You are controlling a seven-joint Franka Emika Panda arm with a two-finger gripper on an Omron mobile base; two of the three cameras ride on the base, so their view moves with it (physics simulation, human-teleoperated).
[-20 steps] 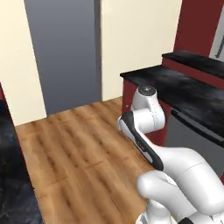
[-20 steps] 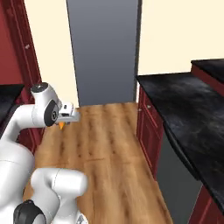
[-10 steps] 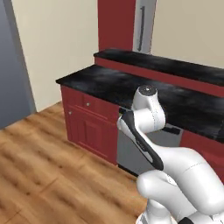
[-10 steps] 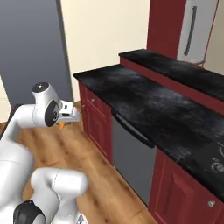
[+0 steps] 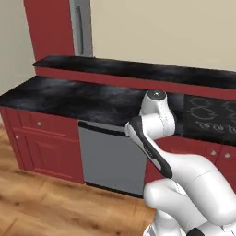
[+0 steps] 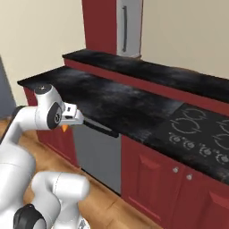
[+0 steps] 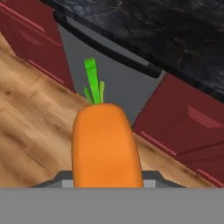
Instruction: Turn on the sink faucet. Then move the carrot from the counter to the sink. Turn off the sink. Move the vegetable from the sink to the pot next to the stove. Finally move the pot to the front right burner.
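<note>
My gripper (image 6: 68,123) is shut on the carrot (image 7: 106,146), which is orange with a green stem pointing away from the hand. Its orange tip (image 6: 65,128) pokes out below the hand, in front of the counter's edge and above the floor. The glossy black counter (image 5: 78,97) runs across ahead of me. At its right end lies the stove (image 6: 201,129), black glass with white rings and a row of knobs. The front right burner (image 6: 222,141) is close to the frame's edge. The sink, the sink faucet and the pot are out of view.
A grey dishwasher front (image 5: 110,156) with a dark handle bar sits under the counter, between red cabinet fronts (image 5: 39,143). A raised black ledge (image 6: 147,71) runs behind the counter. A tall red and grey unit (image 5: 64,27) stands at the far left. Wood floor (image 7: 30,127) lies below the hand.
The whole picture has swung: the base has turned from the doorway and open floor toward the counter, dishwasher and stove. The carrot stays held in the gripper.
</note>
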